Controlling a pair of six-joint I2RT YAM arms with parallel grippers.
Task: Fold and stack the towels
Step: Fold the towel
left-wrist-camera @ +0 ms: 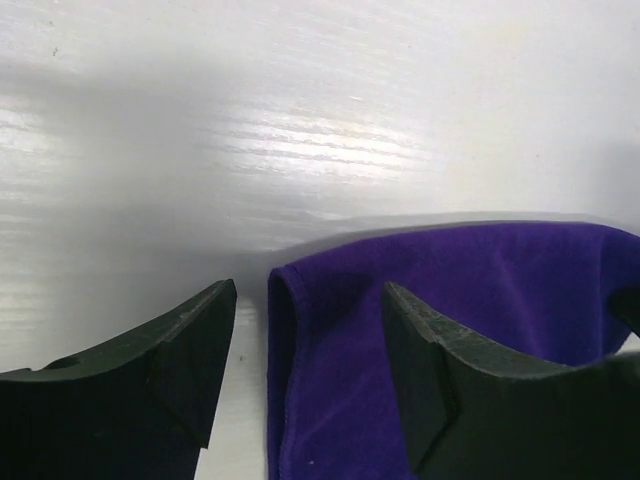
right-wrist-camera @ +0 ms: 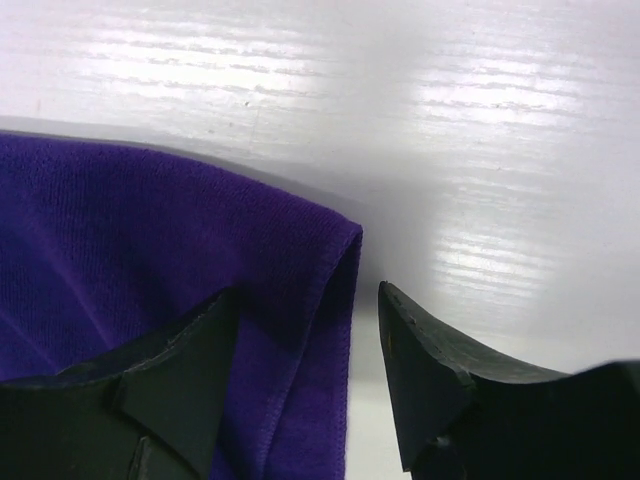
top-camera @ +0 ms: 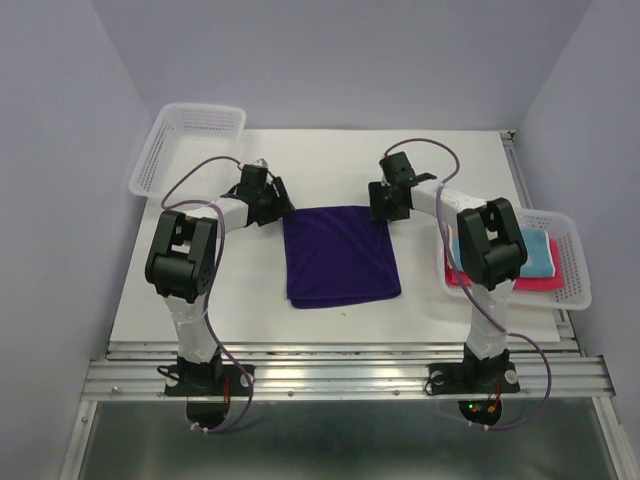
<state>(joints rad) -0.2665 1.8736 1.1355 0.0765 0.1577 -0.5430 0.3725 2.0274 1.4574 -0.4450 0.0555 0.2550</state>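
Observation:
A dark purple towel (top-camera: 340,255) lies folded flat in the middle of the table. My left gripper (top-camera: 286,207) is down at its far left corner. In the left wrist view that gripper (left-wrist-camera: 308,300) is open, one finger on bare table and the other over the cloth, with the towel's (left-wrist-camera: 460,290) folded edge between them. My right gripper (top-camera: 385,213) is at the far right corner. It (right-wrist-camera: 308,295) is open too, straddling the towel's (right-wrist-camera: 150,230) edge. A light blue towel (top-camera: 538,250) lies on a pink-red towel (top-camera: 530,283) in the right basket.
A white mesh basket (top-camera: 575,275) holding those towels stands at the table's right edge, close beside my right arm. Another white mesh basket (top-camera: 190,140) sits at the back left corner. Grey walls close in the table on three sides.

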